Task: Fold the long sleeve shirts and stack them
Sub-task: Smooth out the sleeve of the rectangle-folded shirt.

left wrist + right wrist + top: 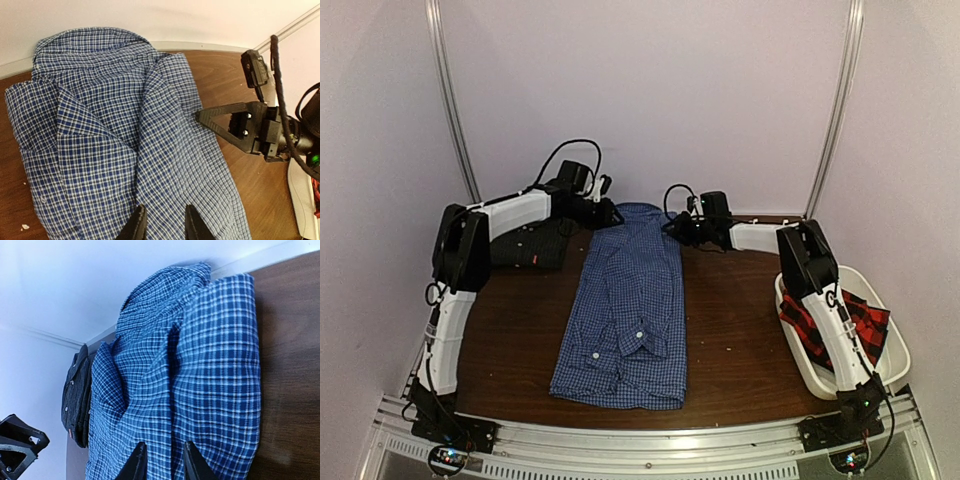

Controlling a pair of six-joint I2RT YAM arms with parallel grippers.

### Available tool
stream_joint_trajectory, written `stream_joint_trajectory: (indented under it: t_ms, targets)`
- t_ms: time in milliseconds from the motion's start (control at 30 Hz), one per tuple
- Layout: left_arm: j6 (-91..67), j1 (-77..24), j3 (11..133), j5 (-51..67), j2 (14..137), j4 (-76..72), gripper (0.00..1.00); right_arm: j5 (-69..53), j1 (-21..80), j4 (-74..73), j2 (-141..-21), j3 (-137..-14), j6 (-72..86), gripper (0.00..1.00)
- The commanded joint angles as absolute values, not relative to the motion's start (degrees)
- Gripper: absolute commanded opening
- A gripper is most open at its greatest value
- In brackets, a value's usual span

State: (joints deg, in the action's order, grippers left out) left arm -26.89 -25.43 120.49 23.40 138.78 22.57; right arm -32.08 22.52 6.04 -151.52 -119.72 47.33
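- The blue check shirt (625, 310) lies in the middle of the table (510, 340). It is folded into a long, narrow strip that runs from the far edge towards the arms.
- Its collar end is at the far side, close to the wall. Its sleeves are folded in over the body, and a buttoned cuff (642, 340) lies on top near the front end.
- The dark shirt (535, 245) lies folded on the far left of the table, just beside the blue one and partly under the left arm.
- The red-and-black shirt (860, 320) lies bunched in the white tub (895, 365) at the right front of the table, beside the right arm.
- The left hand (610, 215) is at the far left corner of the blue shirt, by the collar.
- In its own wrist view its fingers (135, 225) stand a narrow way apart above the cloth. Seen from the right wrist it is clear of the shirt, with nothing held.
- The right hand (672, 228) is at the far right side of the blue shirt, opposite the left one.
- The left wrist view shows its tips touching the shirt's right edge, low to the table.
- Its fingers (137, 462) also show a narrow gap with check cloth visible in it. I cannot tell whether they pinch the cloth or only rest at it.
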Motion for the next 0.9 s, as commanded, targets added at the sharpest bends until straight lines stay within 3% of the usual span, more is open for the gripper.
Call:
stream_joint_trajectory:
  t_ms: [0, 267, 867]
  targets:
    - [-27.6, -26.8, 114.3, 26.6, 133.8, 17.3, 0.25, -32.2, 24.1, 5.7, -143.1, -117.9, 44.4, 0.27]
    - [-29.8, -27.6, 108.7, 29.1, 136.2, 13.4, 0.21, -32.7, 27.7, 8.6, -134.3, -105.5, 43.7, 0.27]
    - [-31.5, -25.0, 105.9, 19.9, 140.7, 15.6, 0.18, -28.6, 42.8, 2.6, -117.9, -78.6, 35.8, 0.28]
